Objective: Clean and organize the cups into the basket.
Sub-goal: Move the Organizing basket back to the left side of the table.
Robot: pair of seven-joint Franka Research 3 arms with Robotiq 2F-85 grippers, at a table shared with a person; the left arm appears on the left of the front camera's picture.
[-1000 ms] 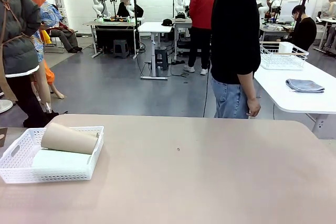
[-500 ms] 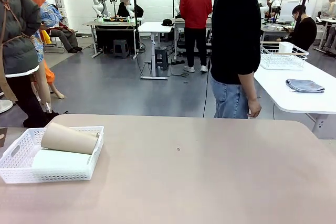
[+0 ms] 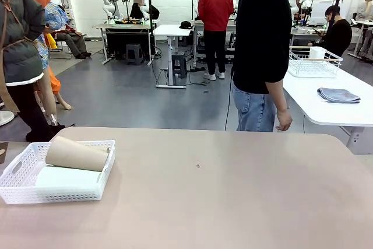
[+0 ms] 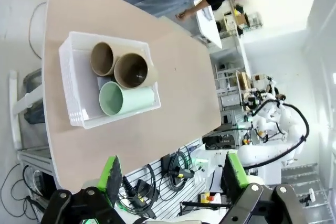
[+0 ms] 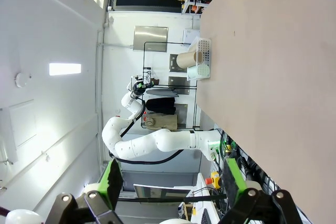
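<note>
The white perforated basket sits at the table's left; it holds a brown-tan cup lying on top and the pale mint cup below it. From high above, the left wrist view looks down on the basket with two brown-tan cups and the mint cup lying side by side. My left gripper is open and holds nothing. My right gripper is open too, far from the basket and its cups.
A person in a black top and jeans stands at the table's far edge, right of centre. A white side table at the right carries a folded grey cloth and a wire rack basket.
The person at the far edge shifted slightly and their hand swung a little. The basket and cups have not moved.
</note>
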